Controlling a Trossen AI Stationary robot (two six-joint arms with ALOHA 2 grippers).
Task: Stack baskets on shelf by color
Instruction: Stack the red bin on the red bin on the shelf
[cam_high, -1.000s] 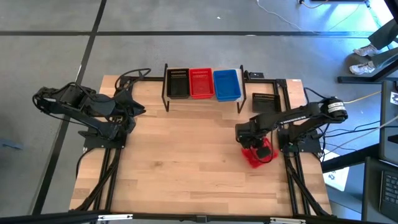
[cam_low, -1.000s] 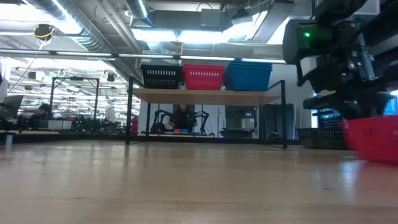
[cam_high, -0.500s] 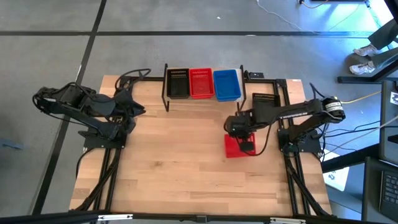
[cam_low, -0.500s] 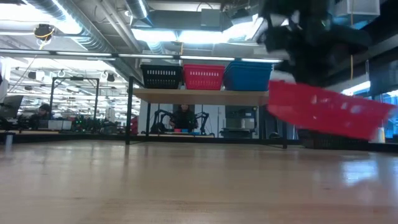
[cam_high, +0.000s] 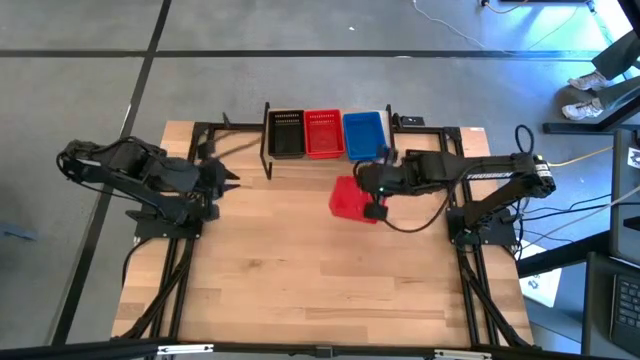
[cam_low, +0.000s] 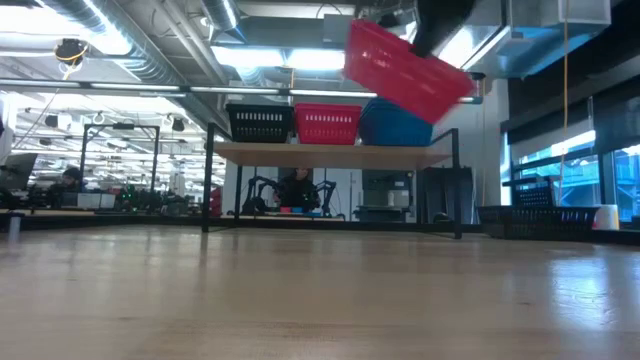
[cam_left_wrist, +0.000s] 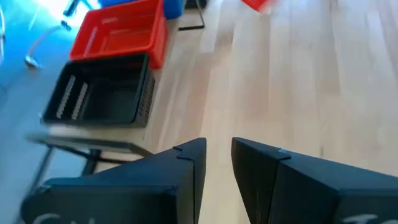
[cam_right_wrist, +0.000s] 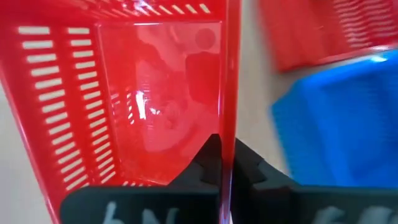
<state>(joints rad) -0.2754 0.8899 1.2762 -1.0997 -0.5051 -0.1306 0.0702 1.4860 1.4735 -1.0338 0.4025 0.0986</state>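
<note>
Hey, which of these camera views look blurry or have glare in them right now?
Left wrist view: soft all over, the black basket and shelf edge smeared. Right wrist view: the held red basket shows a bright reflection on its floor; the blue basket behind is blurred. Low view: ceiling lights glare white. High view: even light, bluish patch at the top corner.

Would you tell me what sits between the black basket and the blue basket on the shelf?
A red basket sits between the black basket and blue basket, as the high view shows.
</note>
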